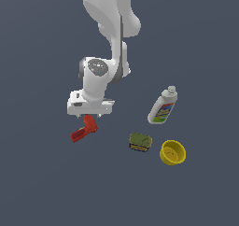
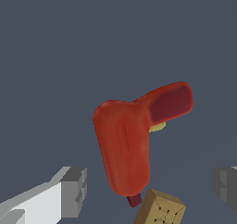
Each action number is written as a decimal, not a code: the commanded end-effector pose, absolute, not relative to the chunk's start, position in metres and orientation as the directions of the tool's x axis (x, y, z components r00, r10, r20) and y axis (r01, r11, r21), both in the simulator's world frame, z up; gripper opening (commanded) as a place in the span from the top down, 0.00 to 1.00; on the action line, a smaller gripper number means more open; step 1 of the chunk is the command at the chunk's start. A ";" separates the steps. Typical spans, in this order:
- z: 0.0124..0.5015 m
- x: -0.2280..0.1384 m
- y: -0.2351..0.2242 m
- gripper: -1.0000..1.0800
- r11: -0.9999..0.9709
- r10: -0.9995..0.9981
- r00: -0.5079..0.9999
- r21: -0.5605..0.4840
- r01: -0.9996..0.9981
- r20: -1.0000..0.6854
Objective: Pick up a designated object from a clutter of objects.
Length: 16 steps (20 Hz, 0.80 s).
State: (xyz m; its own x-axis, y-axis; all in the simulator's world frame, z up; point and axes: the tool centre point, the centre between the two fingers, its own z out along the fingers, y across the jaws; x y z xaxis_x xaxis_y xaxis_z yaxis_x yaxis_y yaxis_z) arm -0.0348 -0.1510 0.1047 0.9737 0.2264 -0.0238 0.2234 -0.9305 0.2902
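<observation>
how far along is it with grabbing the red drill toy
Done: the gripper is positioned right above the red drill toy. In hand: lining up; the wrist view shows the fingers spread wide with the toy between them, not pinched. Left: close on it and lift. A tan cracker sits close beside the toy.
</observation>
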 end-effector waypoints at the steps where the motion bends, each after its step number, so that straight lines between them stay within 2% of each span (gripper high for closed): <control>1: 0.089 -0.044 -0.157 0.00 -0.921 0.257 0.966 0.296 0.254 -0.032; 8: 0.062 -0.063 -0.164 0.00 -0.903 0.310 0.950 0.297 0.310 -0.047; 16: 0.056 -0.067 -0.165 0.00 -0.900 0.322 0.945 0.295 0.322 -0.051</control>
State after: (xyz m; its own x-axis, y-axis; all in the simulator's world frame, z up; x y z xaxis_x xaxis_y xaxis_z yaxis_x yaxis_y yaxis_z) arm -0.0676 -0.1655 0.0559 0.9455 0.3216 -0.0512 0.3219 -0.8997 0.2947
